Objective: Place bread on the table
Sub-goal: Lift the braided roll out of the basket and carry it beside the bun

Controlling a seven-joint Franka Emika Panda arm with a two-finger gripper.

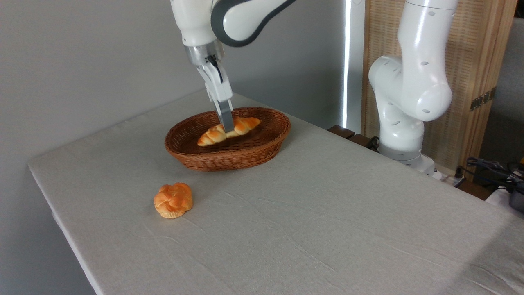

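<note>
The bread [245,125], a long braided golden-orange loaf, is inside the brown wicker basket [262,143] at the back of the table [327,213]. It runs diagonally, with its right end higher. My gripper [226,124] reaches straight down from above onto the loaf's middle. One grey finger [224,114] crosses in front of the loaf and the other is hidden behind it. The fingers look closed on the loaf. A dark shadow lies beneath the loaf on the basket floor.
A small round knotted bun [173,200] lies on the cloth in front of the basket, to the left. The arm's white base [403,139] stands at the table's right back edge. Cables [491,168] lie at the far right.
</note>
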